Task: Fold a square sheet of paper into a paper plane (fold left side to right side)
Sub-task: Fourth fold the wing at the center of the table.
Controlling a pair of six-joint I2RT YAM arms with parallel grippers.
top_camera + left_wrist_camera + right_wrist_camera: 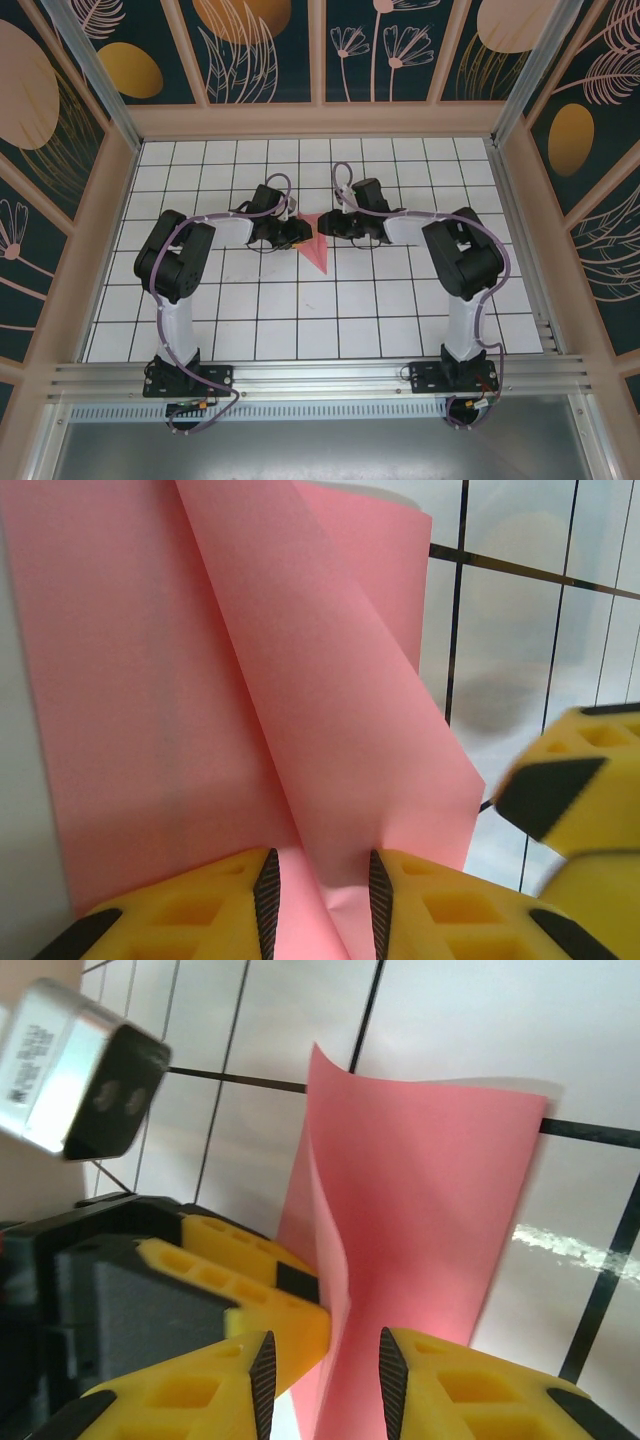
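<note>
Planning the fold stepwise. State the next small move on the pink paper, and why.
Probably close the right gripper on the thin salmon-pink sheet of paper: its jaws stand apart with a raised flap between them, so nothing looks clamped. The left gripper straddles the paper too, jaws also apart.

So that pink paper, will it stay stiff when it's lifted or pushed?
Probably floppy: the pink paper curls and bows at the left gripper and the right gripper instead of lying flat. It looks thin and light, so a push would likely buckle or slide it.
</note>
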